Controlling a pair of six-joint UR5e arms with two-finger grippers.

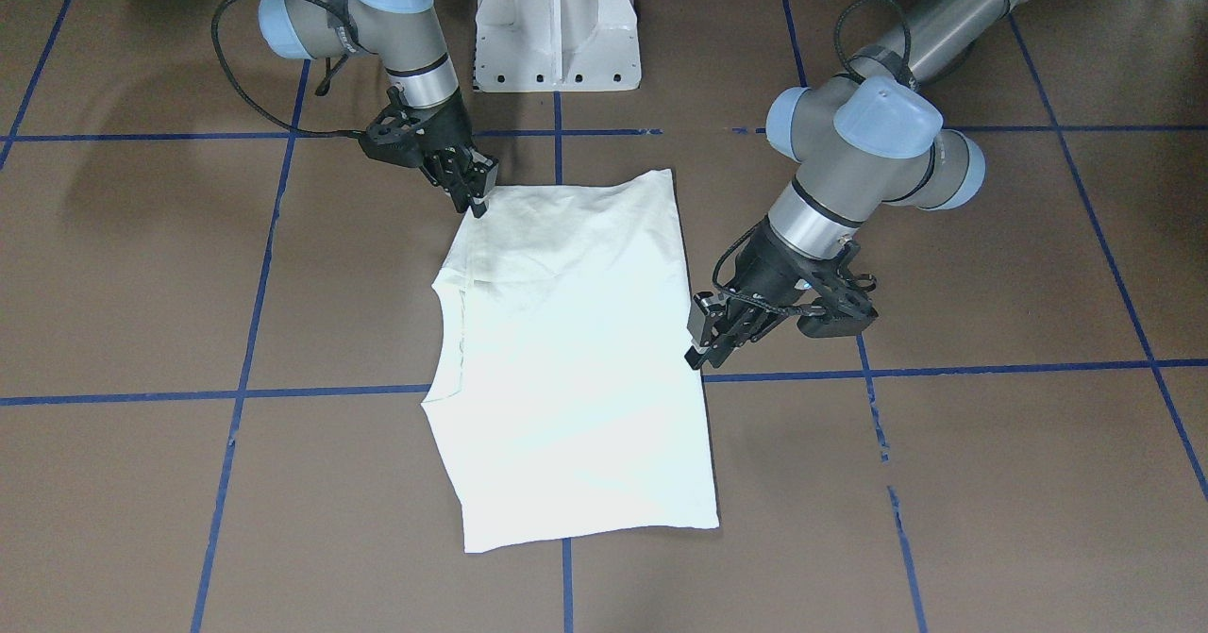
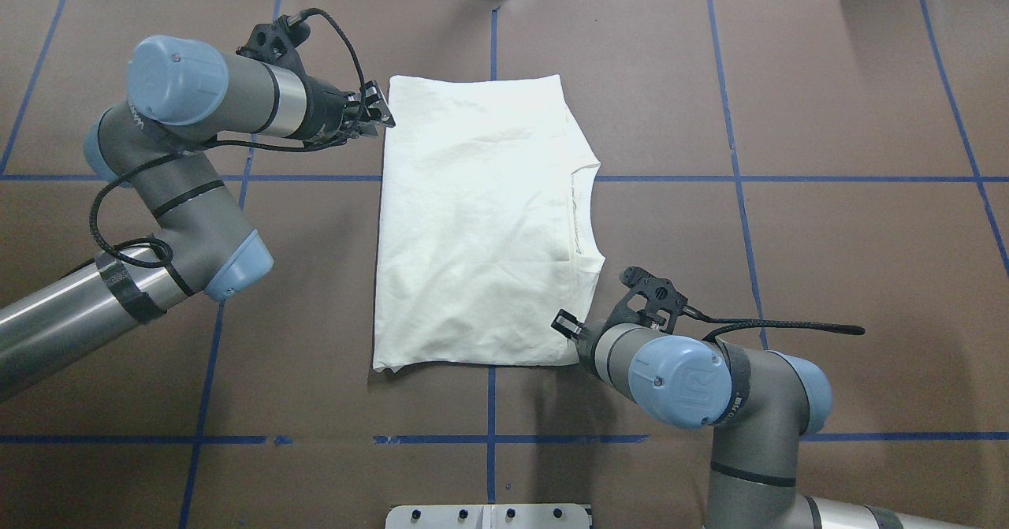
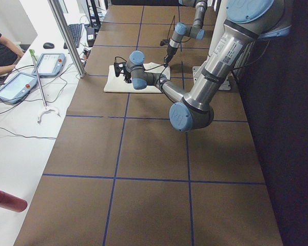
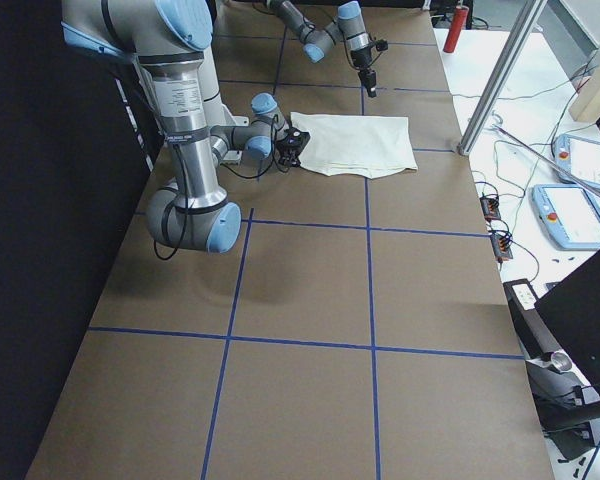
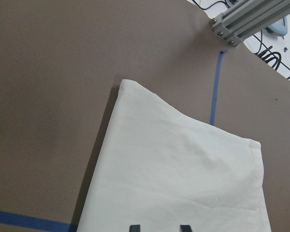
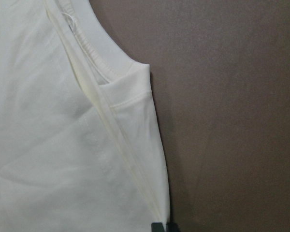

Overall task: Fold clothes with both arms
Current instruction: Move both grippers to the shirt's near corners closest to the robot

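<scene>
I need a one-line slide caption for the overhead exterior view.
Folded cream-white shirt lying flat, left gripper by its left edge, right gripper at its near right corner.

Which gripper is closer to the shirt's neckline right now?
Right. The right gripper sits at a shoulder corner of the shirt, just beside the neckline; the left gripper is at the opposite edge, across the shirt.

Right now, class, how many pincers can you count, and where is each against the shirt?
2. The left pincer is by the shirt's far corner, opposite the collar side. The right pincer is at the near corner on the collar side. Neither is hidden.
</scene>
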